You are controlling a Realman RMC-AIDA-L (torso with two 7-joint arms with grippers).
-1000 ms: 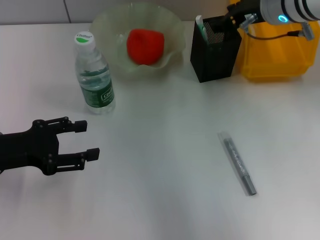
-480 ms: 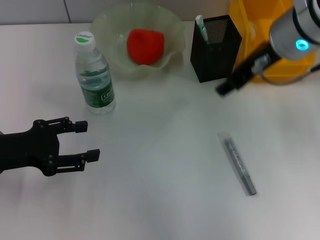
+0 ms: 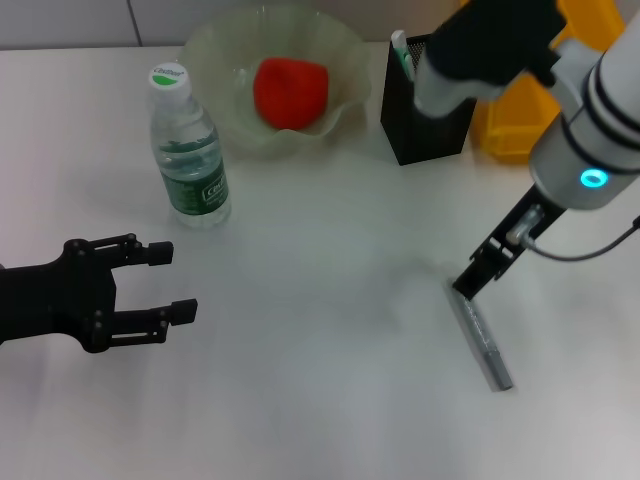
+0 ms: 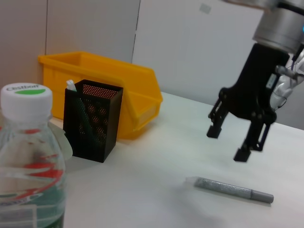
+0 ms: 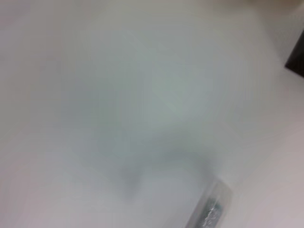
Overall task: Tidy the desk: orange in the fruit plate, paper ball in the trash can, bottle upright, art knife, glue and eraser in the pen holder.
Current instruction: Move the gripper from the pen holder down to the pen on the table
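The grey glue stick [image 3: 479, 339] lies flat on the white desk [image 3: 320, 400] at the front right. My right gripper [image 3: 474, 282] hangs open and empty just above its far end; the left wrist view shows the gripper [image 4: 228, 142] with its fingers apart over the glue [image 4: 232, 190]. The orange [image 3: 290, 90] sits in the pale green fruit plate [image 3: 215, 50]. The bottle [image 3: 190, 150] stands upright. The art knife's tip [image 3: 400, 48] sticks out of the black mesh pen holder [image 3: 430, 125]. The yellow trash can [image 3: 515, 135] stands behind my right arm. The paper ball and eraser are out of view. My left gripper [image 3: 172, 282] rests open at the front left.
My right arm's upper part covers part of the pen holder and trash can in the head view. The right wrist view shows the glue's clear end [image 5: 209, 209] and a corner of the pen holder [image 5: 297, 57]. The bottle [image 4: 28, 156] stands close in front of the left wrist camera.
My right gripper has swung from over the pen holder down and forward to just above the glue. The left arm has not moved.
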